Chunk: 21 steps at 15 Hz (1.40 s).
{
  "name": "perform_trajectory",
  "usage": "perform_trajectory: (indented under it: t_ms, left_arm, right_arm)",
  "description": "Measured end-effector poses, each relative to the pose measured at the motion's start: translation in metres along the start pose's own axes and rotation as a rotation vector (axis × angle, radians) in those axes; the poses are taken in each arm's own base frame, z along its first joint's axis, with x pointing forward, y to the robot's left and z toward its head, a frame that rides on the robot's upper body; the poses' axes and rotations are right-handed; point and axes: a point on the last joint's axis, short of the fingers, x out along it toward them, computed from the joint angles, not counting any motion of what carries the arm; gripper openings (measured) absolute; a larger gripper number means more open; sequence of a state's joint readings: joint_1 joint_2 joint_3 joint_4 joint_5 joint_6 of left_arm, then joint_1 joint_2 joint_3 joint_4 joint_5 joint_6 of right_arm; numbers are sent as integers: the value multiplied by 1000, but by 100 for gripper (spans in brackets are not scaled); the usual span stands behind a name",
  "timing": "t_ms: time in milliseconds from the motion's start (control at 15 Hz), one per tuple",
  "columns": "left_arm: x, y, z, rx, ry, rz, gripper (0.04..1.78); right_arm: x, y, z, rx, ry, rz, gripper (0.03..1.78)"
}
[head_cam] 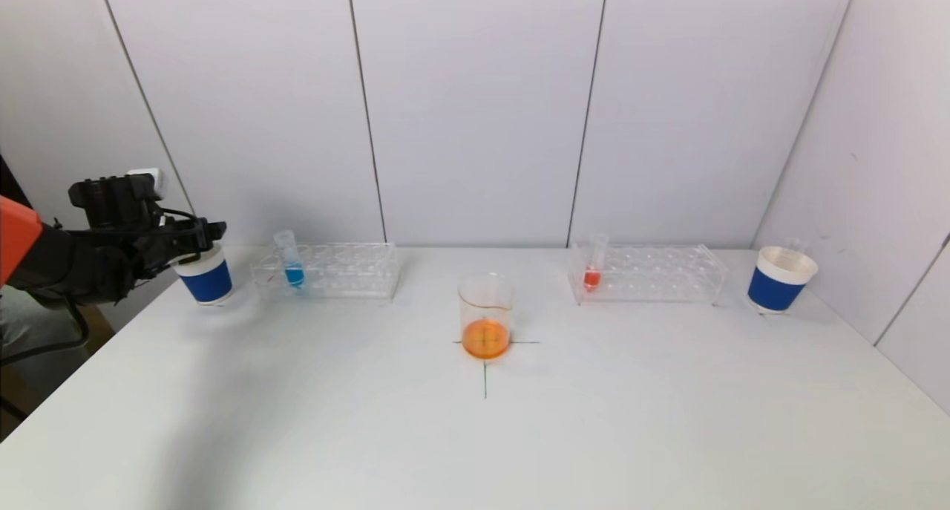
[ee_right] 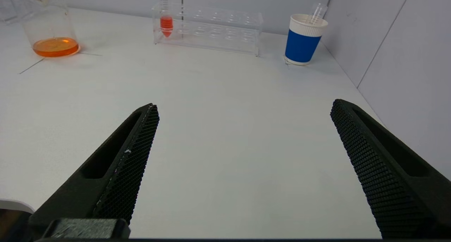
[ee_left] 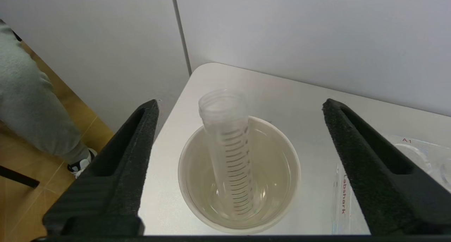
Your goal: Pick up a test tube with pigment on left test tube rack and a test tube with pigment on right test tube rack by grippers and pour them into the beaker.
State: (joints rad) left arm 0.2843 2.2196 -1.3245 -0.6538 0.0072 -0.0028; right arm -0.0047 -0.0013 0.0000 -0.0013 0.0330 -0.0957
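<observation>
the clear glass beaker (head_cam: 485, 315) already held orange liquid, and an emptied clear tube (ee_left: 228, 154) stood in the blue-sleeved paper cup (ee_left: 239, 175). the left gripper (ee_left: 239, 164) hung wide open and empty above it; the right gripper (ee_right: 243, 164) (high over the table) gaped empty too, and the blue-pigment tube (head_cam: 289, 260) and red-pigment tube (head_cam: 594, 261) remained racked

A white worktop (head_cam: 297, 421) filled the foreground, marked near its middle with a thin black cross (head_cam: 486, 361). Pale grey wall panels (head_cam: 475, 109) with dark vertical seams enclosed it behind and on the right. Beyond its left edge lay a wooden floor (ee_left: 21, 185).
</observation>
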Motion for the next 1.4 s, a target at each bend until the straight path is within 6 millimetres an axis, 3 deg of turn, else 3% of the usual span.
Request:
perform_trajectory:
  t_ms: [133, 400, 733, 1000, 1400]
  left_arm:
    - [-1, 1, 0, 0, 2, -3, 175]
    - [-5, 1, 5, -3, -10, -16, 176]
    - [-35, -11, 26, -11, -45, -116, 176]
    - [-77, -32, 42, -4, -69, -175, 176]
    - [-171, -69, 60, -12, -129, -321, 176]
  right_arm:
    - [0, 0, 0, 0, 0, 0, 177]
    - [0, 0, 0, 0, 0, 0, 177]
    - [0, 0, 0, 0, 0, 0, 177]
    - [0, 0, 0, 0, 0, 0, 177]
    - [0, 0, 0, 0, 0, 0, 177]
